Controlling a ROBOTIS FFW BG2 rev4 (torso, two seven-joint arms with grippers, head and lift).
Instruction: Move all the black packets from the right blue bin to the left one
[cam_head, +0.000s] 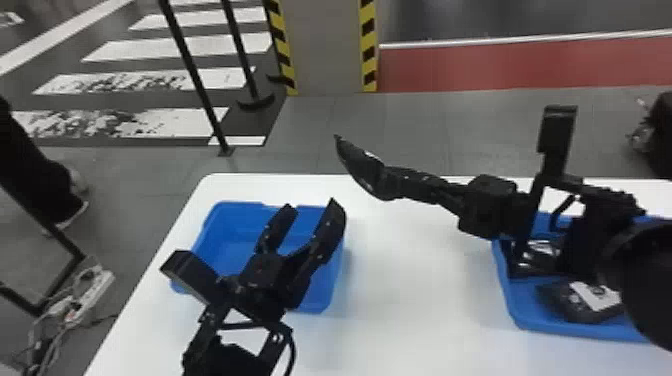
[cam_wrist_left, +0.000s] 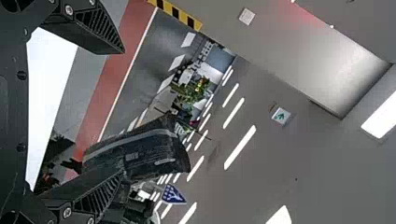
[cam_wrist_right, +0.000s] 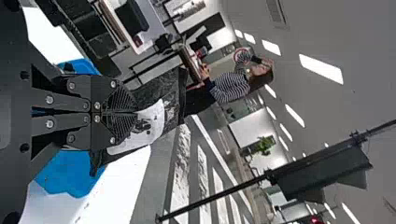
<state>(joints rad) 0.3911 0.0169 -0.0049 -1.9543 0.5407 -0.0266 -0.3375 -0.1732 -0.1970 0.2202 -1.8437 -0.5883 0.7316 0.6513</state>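
Nearest me at the lens, the rounded black housing of the right arm (cam_head: 647, 282) hides part of the right-hand blue plastic bin (cam_head: 530, 321). Out ahead, my right hand (cam_head: 399, 183) is pinched tight on a flat black packet with a white label (cam_wrist_right: 152, 123), held up over the white bench (cam_head: 410, 300). That packet is off to the right and a little beyond the left-hand blue plastic bin (cam_head: 222, 227), its long axis slanting across the hand's line rather than running along it. My left hand (cam_head: 311, 202) is nearer the bin — right above it, fingers wide, nothing between them — so I judge it must move aside or take the packet before any drop. Counting up: two bins, two hands, one packet held, one black packet with a white label (cam_head: 560, 300) lying in the right bin, and a shiny dark item (cam_head: 542, 248) behind it — possibly another packet, I can't be sure.
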